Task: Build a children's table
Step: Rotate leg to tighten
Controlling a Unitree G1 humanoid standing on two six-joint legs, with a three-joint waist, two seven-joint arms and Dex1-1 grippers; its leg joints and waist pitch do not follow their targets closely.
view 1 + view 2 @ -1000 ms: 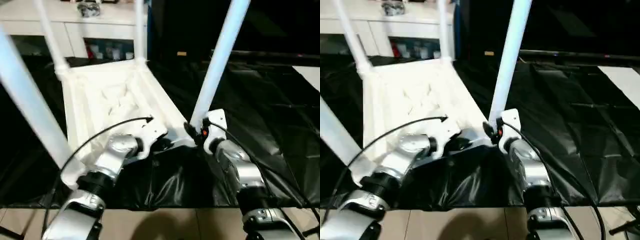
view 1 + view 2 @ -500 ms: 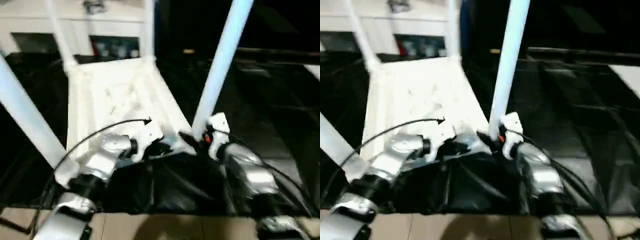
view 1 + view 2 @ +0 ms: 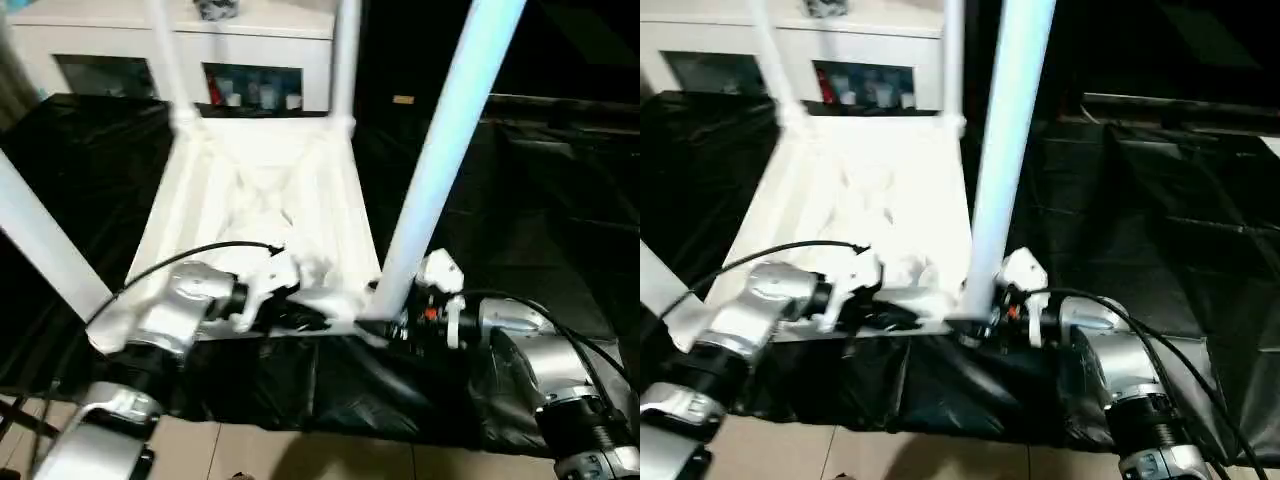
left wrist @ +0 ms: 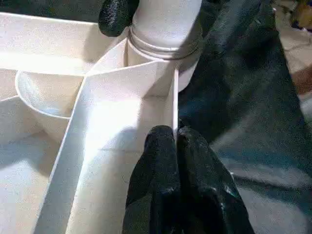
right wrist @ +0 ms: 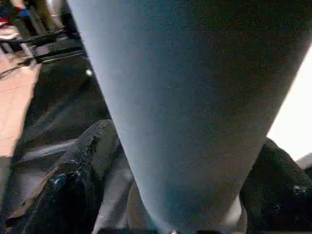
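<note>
Table (image 3: 265, 190) lies upside down, legs (image 3: 445, 150) pointing up.

The head views are dim overall, with strong contrast. The white table (image 3: 265, 205) glares under overhead light, and its ribs wash out toward the centre. The black sheet (image 3: 560, 200) carries streaky highlights at 3 o'clock. The background at 1 o'clock is near-black. The cabinet (image 3: 120, 45) at 11 o'clock is soft. In the left wrist view, glare spreads over the ribs (image 4: 117, 112). In the right wrist view, the leg (image 5: 195, 97) is close and out of focus.
</note>
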